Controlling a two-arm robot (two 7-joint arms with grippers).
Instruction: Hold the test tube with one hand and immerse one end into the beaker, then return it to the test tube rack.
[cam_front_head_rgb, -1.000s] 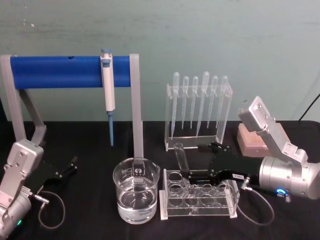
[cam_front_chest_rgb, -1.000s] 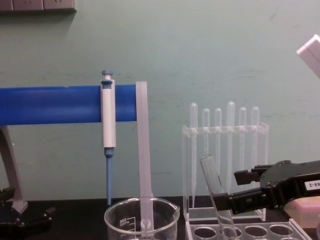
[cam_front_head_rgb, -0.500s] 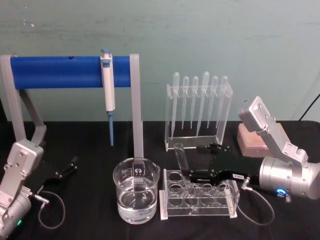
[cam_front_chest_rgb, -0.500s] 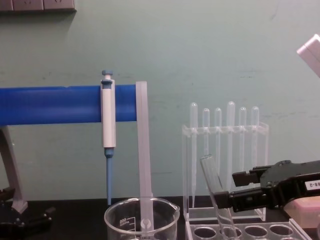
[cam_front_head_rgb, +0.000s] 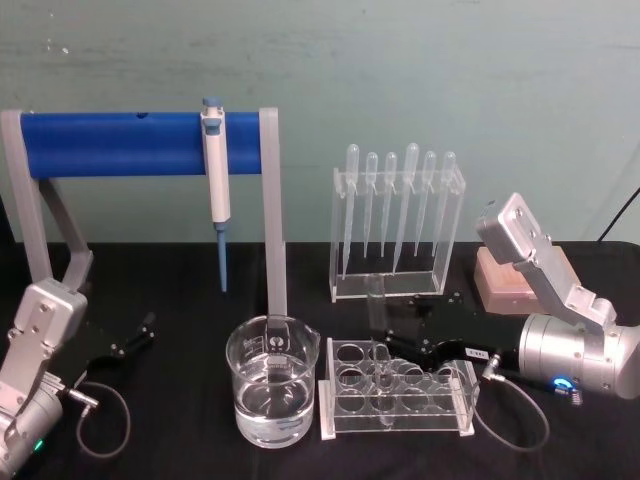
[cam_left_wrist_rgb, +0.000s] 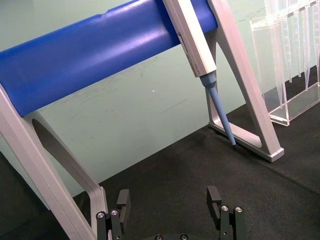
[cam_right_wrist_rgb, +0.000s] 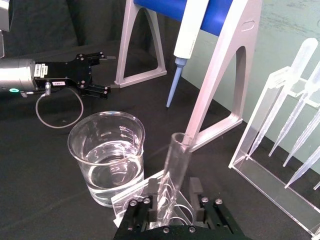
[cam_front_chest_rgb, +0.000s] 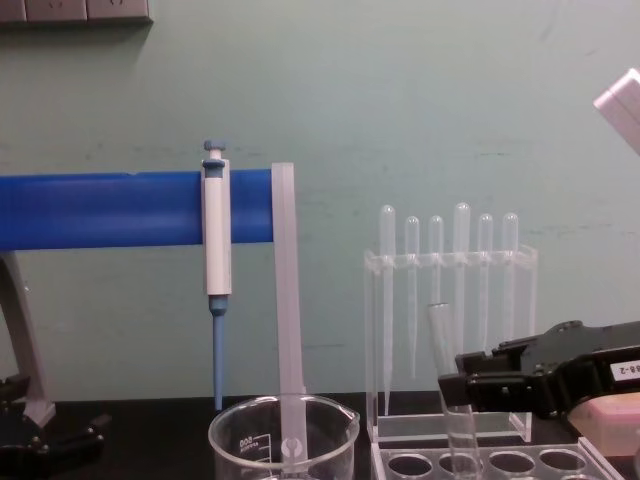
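The test tube (cam_front_head_rgb: 375, 300) stands almost upright with its lower end in a hole of the clear rack (cam_front_head_rgb: 400, 400), right of the beaker (cam_front_head_rgb: 272, 385). My right gripper (cam_front_head_rgb: 392, 345) reaches in from the right and is closing around the tube's middle. In the right wrist view the tube (cam_right_wrist_rgb: 175, 155) rises between the two black fingers (cam_right_wrist_rgb: 152, 195), with the beaker (cam_right_wrist_rgb: 107, 160) holding clear liquid beside it. In the chest view the tube (cam_front_chest_rgb: 442, 340) stands just left of the gripper (cam_front_chest_rgb: 462, 385). My left gripper (cam_front_head_rgb: 130, 335) is held open above the table at the far left.
A blue bar stand (cam_front_head_rgb: 140, 143) holds a white-and-blue pipettor (cam_front_head_rgb: 215, 170) behind the beaker. A clear holder with several plastic pipettes (cam_front_head_rgb: 398, 215) stands behind the rack. A pinkish block (cam_front_head_rgb: 500, 280) sits at the right. A cable loop (cam_front_head_rgb: 105, 420) lies by the left arm.
The tube has swung from a left-leaning tilt to nearly upright. The right gripper has partly closed. The left arm has stayed put.
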